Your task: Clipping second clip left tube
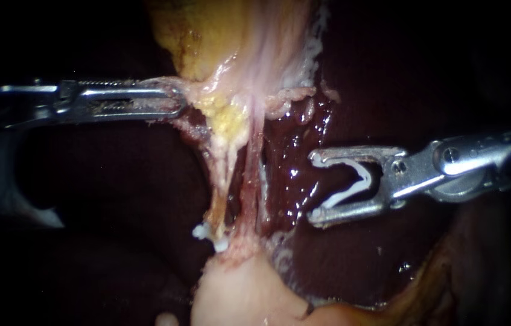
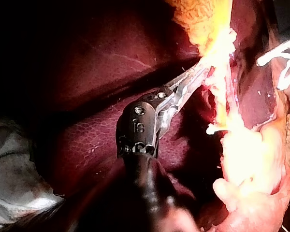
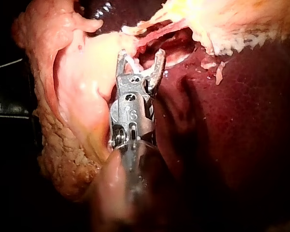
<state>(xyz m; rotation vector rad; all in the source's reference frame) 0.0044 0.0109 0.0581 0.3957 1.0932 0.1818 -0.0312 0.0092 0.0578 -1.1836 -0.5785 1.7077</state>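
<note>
1. slim metal right tool (image 1: 314, 188), nearest: jaws wide apart, each bearing on one leg of the open white plastic clip (image 1: 358, 184) seated between them.
2. slim metal left tool (image 1: 183, 102): jaws clamped on pale yellowish tissue (image 1: 207, 96).
3. thin pale left tube (image 1: 222, 181): between the tools, apart from the loaded clip; a small white clip (image 1: 219, 243) sits at its lower end.
4. dark red glossy liver (image 1: 291, 163) behind.

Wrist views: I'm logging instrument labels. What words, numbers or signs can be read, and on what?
Left instrument: small mark on its wrist joint, too blurred to read.
Right instrument: small mark on its wrist joint, too small to read.
Clip, liver: no text.
</note>
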